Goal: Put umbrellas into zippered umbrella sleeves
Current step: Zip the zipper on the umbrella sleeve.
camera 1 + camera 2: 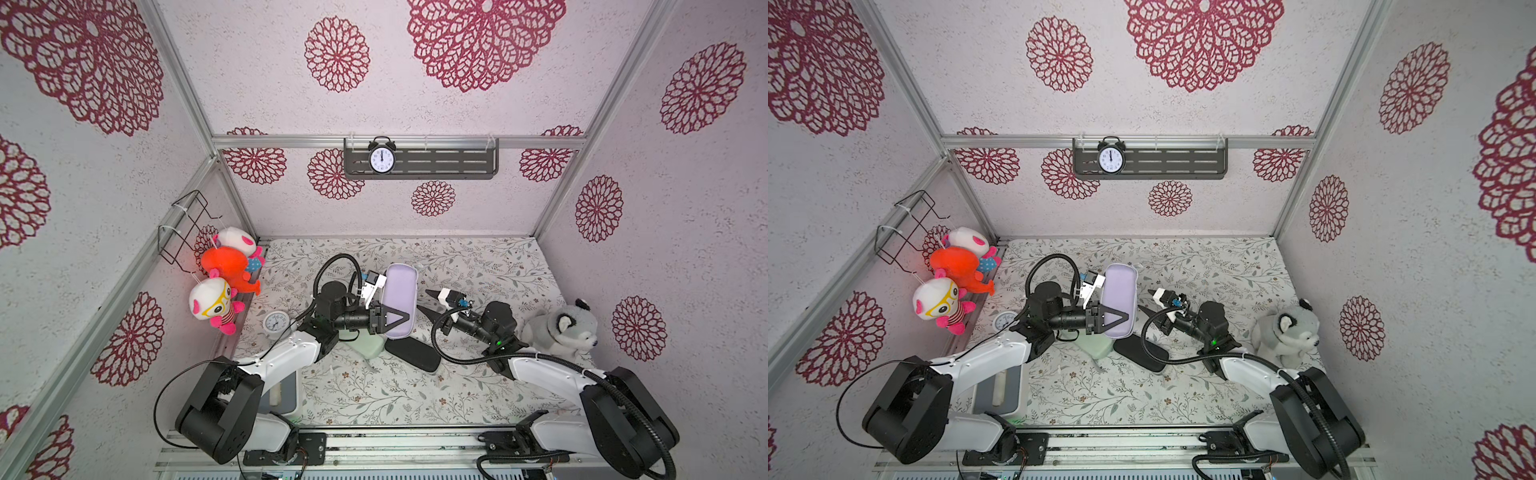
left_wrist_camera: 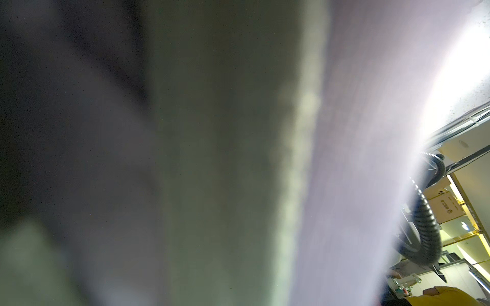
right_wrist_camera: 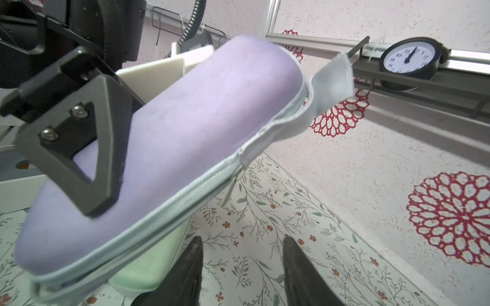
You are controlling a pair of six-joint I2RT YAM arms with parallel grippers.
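1. Pressed right up against the left wrist camera, the lilac sleeve [image 2: 358, 159] fills that view as a blur of lilac shell and pale edging.
2. The left gripper [image 1: 400, 321] has its fingers [image 3: 112, 148] clamped across the sleeve's broad faces near one end. The rest juts out free without sagging, so I judge the shell semi-stiff and light, with a cloth skin that grips well.
3. In both top views the sleeve hangs over the middle of the worktop [image 1: 478, 266], above the mint green sleeve [image 1: 368, 348]. I cannot tell whether the two touch. The black sleeve [image 1: 413, 353] lies just beside them on the worktop.
4. The right gripper [image 3: 244, 273] sits near the sleeve's zip edge, its fingers partly apart with nothing between them.
5. The zip pull [image 3: 229, 190] dangles partway along the grey zip. It is a small, limp tab that is likely to swing away, so it is best pinched close to the slider.
6. The grey loop [image 3: 334, 82] at the far end is soft webbing and would make a poor handle for steering.
7. No umbrella shows, and I cannot see whether one is inside.
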